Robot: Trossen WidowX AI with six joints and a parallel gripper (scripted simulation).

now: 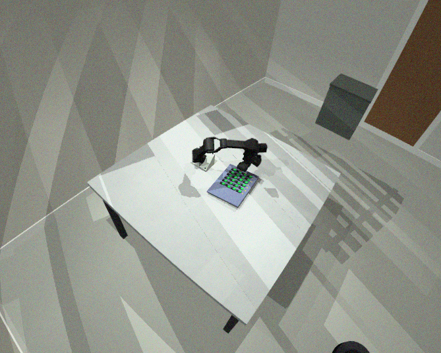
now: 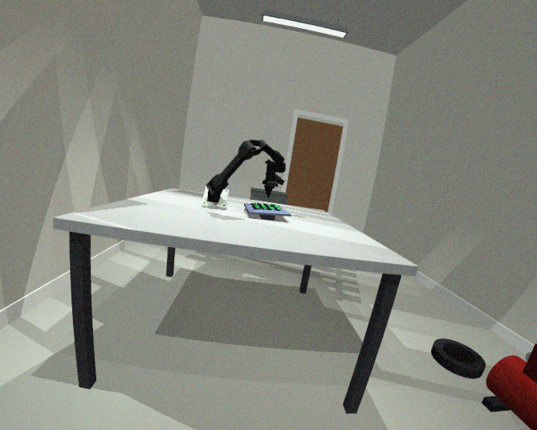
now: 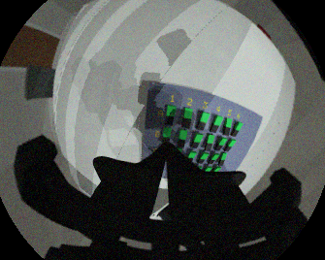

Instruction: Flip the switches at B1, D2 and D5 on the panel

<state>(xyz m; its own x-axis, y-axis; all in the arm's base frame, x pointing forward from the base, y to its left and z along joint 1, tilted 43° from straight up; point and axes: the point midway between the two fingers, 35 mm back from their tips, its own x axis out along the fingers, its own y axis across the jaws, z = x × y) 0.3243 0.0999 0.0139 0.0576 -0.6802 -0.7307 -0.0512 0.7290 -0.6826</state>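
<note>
The blue panel carries rows of green-and-black rocker switches and lies on the table. My gripper is shut and empty, pointing down. In the exterior view a small gap shows between its tips and the panel. In the wrist view the tips overlap the image just below switch B1, whose green part shows; its lower part is partly hidden. Switch A1 shows beyond it. The black fingers hide D2. D5 is too small and crowded to tell its tilt.
The white table bears the panel and the arm's pale base plate. Neighbouring switches stand close together on the panel. A dark grey box stands on the floor beyond the table.
</note>
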